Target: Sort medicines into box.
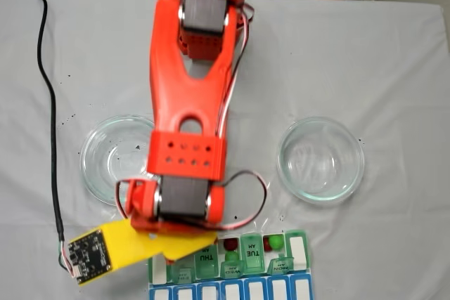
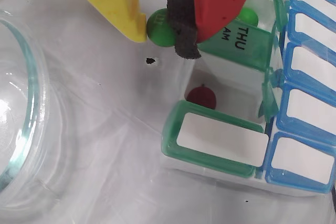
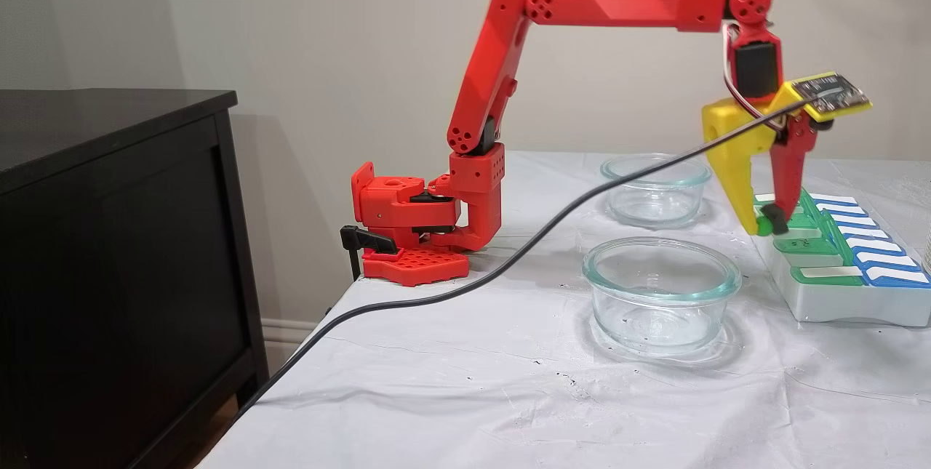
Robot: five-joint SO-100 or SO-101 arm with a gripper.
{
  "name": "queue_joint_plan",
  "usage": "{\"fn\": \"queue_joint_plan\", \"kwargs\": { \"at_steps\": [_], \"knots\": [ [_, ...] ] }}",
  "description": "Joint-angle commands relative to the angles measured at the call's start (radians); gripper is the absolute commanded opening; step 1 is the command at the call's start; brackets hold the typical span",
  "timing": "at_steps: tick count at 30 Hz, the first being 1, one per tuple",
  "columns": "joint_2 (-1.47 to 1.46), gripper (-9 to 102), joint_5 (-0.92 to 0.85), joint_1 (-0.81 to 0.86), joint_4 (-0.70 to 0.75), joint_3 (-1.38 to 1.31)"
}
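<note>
Arm carries green pill to organizer

Gripper [image 2: 160, 24] fingers pinch a green ball [image 2: 160, 28] just off the box [image 2: 220, 153] at the bench's edge, prob. lining up w/ an open slot. A red ball [image 2: 202, 97] and another green [image 2: 247, 15] already sit in compartments. Raised lids crowd the approach; two glass dishes [image 3: 660, 294] stand nearby.

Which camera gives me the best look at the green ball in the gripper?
The wrist view: the green ball sits large and sharp between the yellow finger and the red finger's black pad, beside the pill organizer. The side fixed view shows it as a small green dot at the fingertips.
</note>
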Motion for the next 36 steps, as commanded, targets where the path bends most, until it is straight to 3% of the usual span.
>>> {"fn": "queue_joint_plan", "kwargs": {
  "at_steps": [1, 23, 28, 36],
  "knots": [
    [-0.018, 0, 0.026, -0.014, 0.014, -0.199],
    [-0.12, 0, 0.025, 0.008, -0.058, -0.318],
    [-0.114, 12, -0.031, 0.011, -0.052, -0.311],
    [-0.114, 19, -0.043, 0.008, 0.002, -0.328]
  ]
}}
